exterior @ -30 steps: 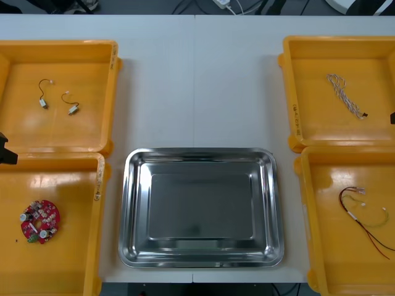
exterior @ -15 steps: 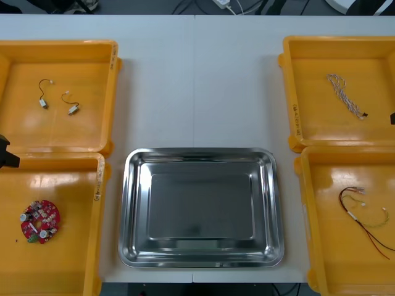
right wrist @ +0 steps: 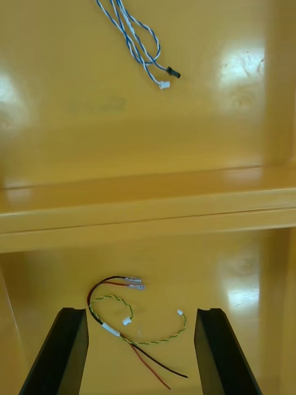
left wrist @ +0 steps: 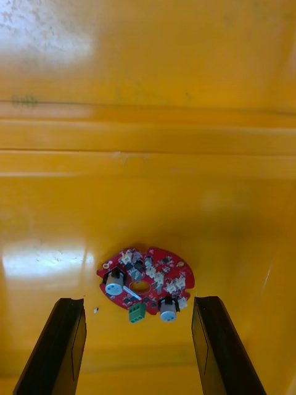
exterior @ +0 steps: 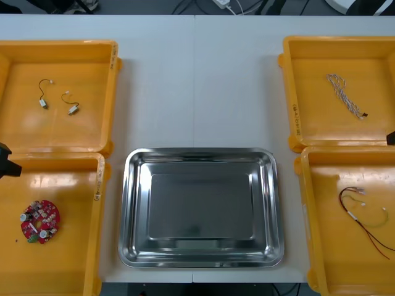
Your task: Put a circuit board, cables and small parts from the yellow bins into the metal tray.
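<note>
Over the near left bin (exterior: 68, 185) the left end effector (left wrist: 137, 300) is hanging, fingers spread wide and gripping nothing; the circuit board (left wrist: 145, 284) is lying flat on that bin's floor, centred between the fingers and just ahead of the tips, and the coming move is looking like a drop with a shift toward the near side; the board is round, so there's no long axis to line up with, though components are standing proud on top and a rim pinch is probably calling for care; the right end effector (right wrist: 140, 310) is sitting over the near right bin (exterior: 327, 259), fingers likewise spread and empty; the red and yellow cable (right wrist: 132, 327) is sprawling between them, loop running across the gap, loose tails trailing back toward the wrist; the blue and white cable (right wrist: 135, 43) is lying beyond the dividing walls in the far right bin (exterior: 308, 80), well apart; left arm is sitting nearer the board, right arm nearer both cables; the small metal parts (exterior: 73, 110) are sitting in the far left bin (exterior: 24, 123); the metal tray (exterior: 200, 152) is sitting bare on the counter (exterior: 197, 80) between the bins; hard to read: in the front view both end effectors are showing as black slivers cut off at the side edges; height above the bin floors isn't reading clearly; a pale speck beside the board is looking too small to identify.
</note>
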`<state>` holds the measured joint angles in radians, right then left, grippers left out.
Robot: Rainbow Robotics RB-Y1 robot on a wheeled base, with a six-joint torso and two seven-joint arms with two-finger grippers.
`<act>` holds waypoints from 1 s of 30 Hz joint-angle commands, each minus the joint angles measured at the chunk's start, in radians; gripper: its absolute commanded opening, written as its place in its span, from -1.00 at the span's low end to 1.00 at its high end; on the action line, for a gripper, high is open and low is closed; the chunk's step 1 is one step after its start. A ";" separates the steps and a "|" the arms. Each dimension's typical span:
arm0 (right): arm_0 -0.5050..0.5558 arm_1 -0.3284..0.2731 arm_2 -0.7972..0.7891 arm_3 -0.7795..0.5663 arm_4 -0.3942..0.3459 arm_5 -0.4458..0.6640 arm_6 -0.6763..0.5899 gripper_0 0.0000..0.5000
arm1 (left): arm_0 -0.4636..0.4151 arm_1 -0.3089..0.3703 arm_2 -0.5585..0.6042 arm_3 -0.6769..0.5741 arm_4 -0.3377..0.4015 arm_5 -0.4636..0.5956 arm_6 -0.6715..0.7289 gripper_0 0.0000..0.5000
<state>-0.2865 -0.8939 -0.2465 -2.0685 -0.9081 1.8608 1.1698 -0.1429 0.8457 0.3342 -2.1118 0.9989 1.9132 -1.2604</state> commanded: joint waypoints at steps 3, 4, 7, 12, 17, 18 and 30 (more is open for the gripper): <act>0.113 -0.008 -0.028 -0.087 -0.021 -0.054 0.060 1.00 | 0.083 0.090 -0.001 -0.060 0.030 0.007 -0.217 1.00; 0.127 -0.008 -0.028 -0.091 -0.023 -0.061 0.062 1.00 | 0.086 0.093 -0.001 -0.062 0.030 0.007 -0.223 1.00; 0.185 -0.008 -0.028 -0.117 -0.029 -0.100 0.073 1.00 | 0.112 0.110 0.000 -0.088 0.035 0.007 -0.252 1.00; 0.267 -0.008 -0.028 -0.150 -0.041 -0.152 0.097 1.00 | 0.181 0.141 0.000 -0.137 0.050 0.007 -0.275 1.00; 0.326 -0.008 -0.010 -0.180 -0.052 -0.181 0.128 1.00 | 0.253 0.161 -0.001 -0.186 0.066 -0.036 -0.301 1.00; 0.334 -0.007 -0.005 -0.185 -0.054 -0.186 0.133 1.00 | 0.269 0.164 0.000 -0.203 0.066 -0.054 -0.304 1.00; 0.362 0.089 0.000 -0.190 -0.012 -0.198 0.185 1.00 | 0.398 0.165 0.019 -0.332 0.067 -0.223 -0.349 1.00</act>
<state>0.0522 -0.8354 -0.2462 -2.2330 -0.9411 1.6714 1.3321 0.1987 0.9677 0.3342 -2.3959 1.0556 1.7260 -1.4811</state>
